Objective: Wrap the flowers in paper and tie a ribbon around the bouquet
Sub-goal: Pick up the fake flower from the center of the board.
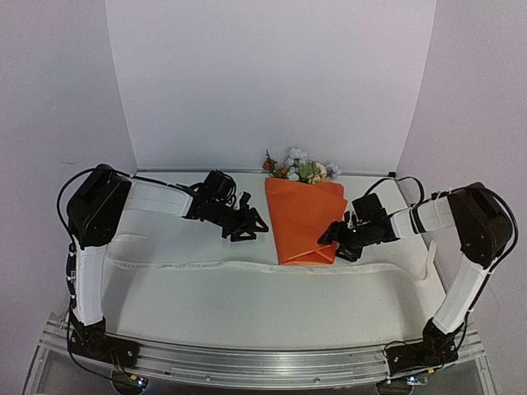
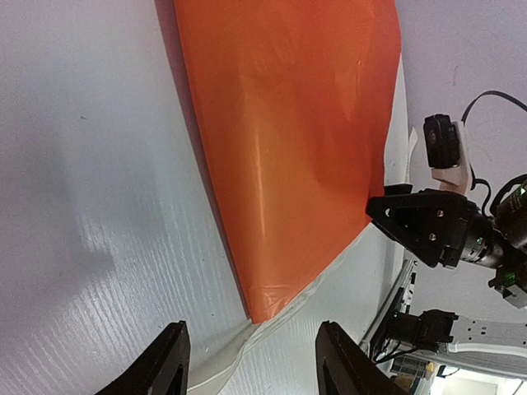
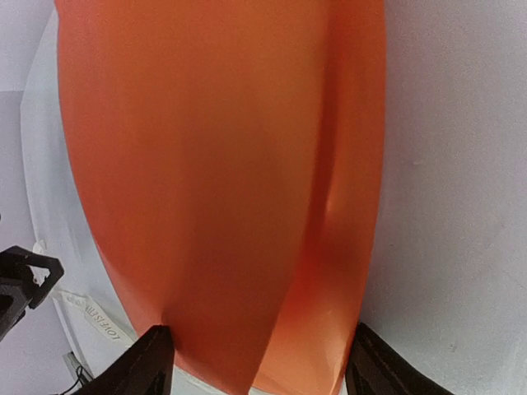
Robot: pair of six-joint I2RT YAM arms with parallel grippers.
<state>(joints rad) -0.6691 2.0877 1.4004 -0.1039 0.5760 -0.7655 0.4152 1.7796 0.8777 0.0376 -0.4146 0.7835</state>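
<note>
Okay, the bouquet [image 1: 303,218] lay flat on the table [image 1: 247,304], flowers [image 1: 300,167] toward 12 o'clock, orange paper [image 2: 288,148] tapering toward 6. The ribbon [image 1: 198,266] ran under its tip, 9 to 3. At its 9 o'clock the left gripper [image 1: 257,226] was part-open and empty. At 4 o'clock the right gripper [image 1: 329,243] had wide jaws straddling the wrap's lower end, no visible squeeze.
</note>
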